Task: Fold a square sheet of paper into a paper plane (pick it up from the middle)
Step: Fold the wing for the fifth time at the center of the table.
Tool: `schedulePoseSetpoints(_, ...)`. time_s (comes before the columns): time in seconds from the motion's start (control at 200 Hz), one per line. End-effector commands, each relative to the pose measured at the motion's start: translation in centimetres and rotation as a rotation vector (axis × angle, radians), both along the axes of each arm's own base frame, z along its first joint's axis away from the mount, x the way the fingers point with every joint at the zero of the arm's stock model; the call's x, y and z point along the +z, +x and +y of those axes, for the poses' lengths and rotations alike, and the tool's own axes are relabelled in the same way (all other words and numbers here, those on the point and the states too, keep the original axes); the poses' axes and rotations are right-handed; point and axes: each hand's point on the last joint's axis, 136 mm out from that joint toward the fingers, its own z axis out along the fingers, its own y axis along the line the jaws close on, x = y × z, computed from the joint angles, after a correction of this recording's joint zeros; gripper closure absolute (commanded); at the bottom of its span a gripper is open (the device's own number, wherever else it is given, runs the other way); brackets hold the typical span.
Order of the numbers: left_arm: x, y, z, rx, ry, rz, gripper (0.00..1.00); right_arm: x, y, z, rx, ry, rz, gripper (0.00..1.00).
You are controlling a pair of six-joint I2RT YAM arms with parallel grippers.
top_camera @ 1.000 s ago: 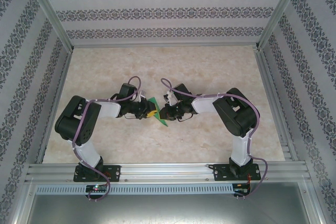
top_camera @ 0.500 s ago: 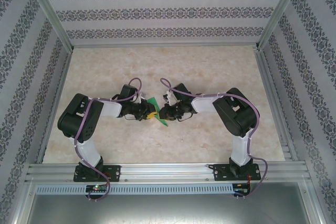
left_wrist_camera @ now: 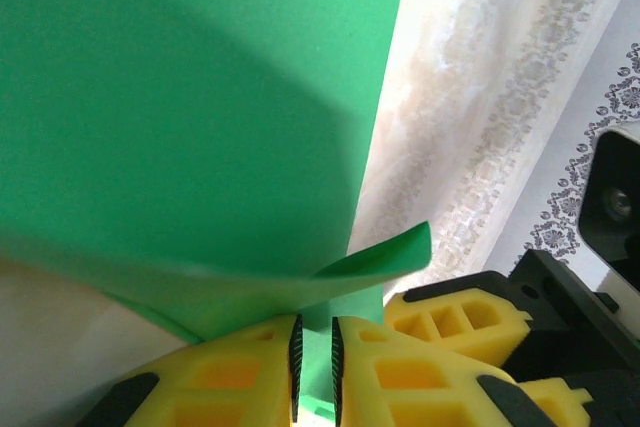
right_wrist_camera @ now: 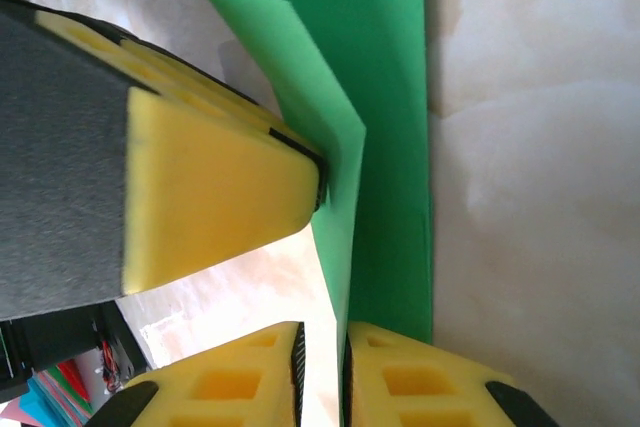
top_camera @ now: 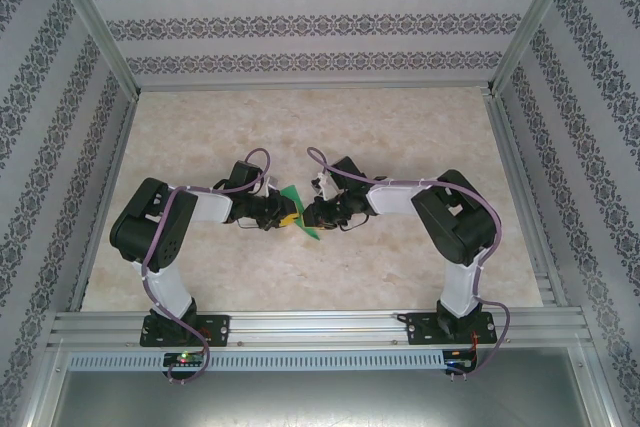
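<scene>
The square sheet of paper (top_camera: 311, 231) is bright green, folded into layers and held on edge just above the table between both arms. My left gripper (top_camera: 283, 215) is part open at its lower edge, and the green paper (left_wrist_camera: 200, 97) rises from between its yellow fingers (left_wrist_camera: 315, 367). My right gripper (top_camera: 305, 215) faces it from the right. Its jaws (right_wrist_camera: 322, 372) stand a narrow gap apart, with the paper (right_wrist_camera: 385, 97) lying against the right pad and bare table showing beside it. The left gripper's finger (right_wrist_camera: 200, 177) presses a flap of the sheet.
The marble-patterned table (top_camera: 400, 137) is fenced by aluminium rails (top_camera: 320, 322) and patterned walls. A stack of coloured sheets (right_wrist_camera: 60, 387) shows at the bottom left of the right wrist view. The right gripper's yellow finger (left_wrist_camera: 460, 312) sits close beside my left fingers.
The right gripper's jaws have eased apart a little around the paper. Both arms and the sheet have stayed almost in place at the table's middle.
</scene>
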Motion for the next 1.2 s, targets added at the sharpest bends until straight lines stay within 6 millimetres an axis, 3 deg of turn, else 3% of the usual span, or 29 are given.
schedulePoseSetpoints(0.0, -1.8, -1.0, 0.4, -0.013, 0.054, 0.041, 0.80, 0.4, -0.5, -0.9, -0.010, -0.011, 0.009, 0.82)
schedulePoseSetpoints(0.185, -1.9, -1.1, 0.4, -0.011, 0.054, 0.042, 0.80, -0.7, -1.2, -1.2, -0.010, -0.023, 0.037, 0.88)
schedulePoseSetpoints(0.535, -2.0, -1.2, 0.4, -0.008, 0.056, 0.050, 0.80, -2.7, -1.4, -1.2, -0.005, -0.057, 0.066, 0.91)
schedulePoseSetpoints(0.914, -2.3, -1.3, 0.6, -0.005, 0.063, 0.060, 0.80, 0.4, -1.3, -1.8, 0.003, -0.031, 0.010, 0.82)
schedulePoseSetpoints(1.199, -2.2, -1.2, 0.5, -0.005, 0.061, 0.057, 0.81, -0.6, -2.8, -2.4, 0.028, -0.047, 0.052, 0.82)
